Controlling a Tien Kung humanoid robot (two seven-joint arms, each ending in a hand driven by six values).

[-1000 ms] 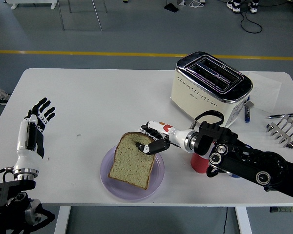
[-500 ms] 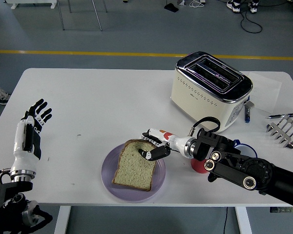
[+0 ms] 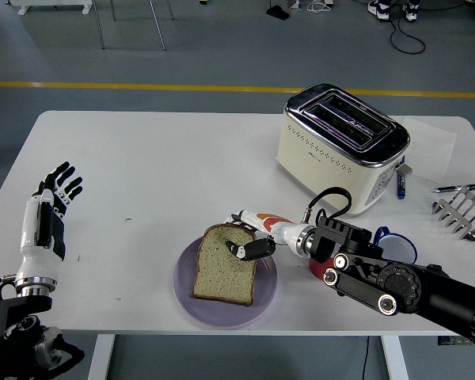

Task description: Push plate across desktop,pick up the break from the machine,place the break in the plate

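Head view, as we read it: our lilac plate (image 3: pixel 263 297) sits near the table's (image 3: pixel 158 166) front edge, a little left of centre, and it holds one slice of bread (image 3: pixel 222 277) lying flat, its crust top toward the far side. Our right hand (image 3: pixel 252 237) reaches in from the lower right and rests at the slice's upper right corner; a dark fingertip (image 3: pixel 239 250) touches the bread surface, with the other fingers curled beside it over the crust edge. We cannot tell whether this is a grasp or mere contact. The cream and chrome toaster (image 3: pixel 340 146) stands well behind the plate on the right half of the table, both slots showing no bread. Just behind our right forearm we note a red cup (image 3: pixel 320 267) and a blue-rimmed object (image 3: pixel 386 236), both largely hidden by the arm. At the far right edge lie a metal rack (image 3: pixel 461 212), a pen (image 3: pixel 459 188) and a small dark marker (image 3: pixel 401 184) beside the toaster. Our left hand (image 3: pixel 49 207) is raised at the table's left edge, fingers spread and holding nothing, well apart from the plate.
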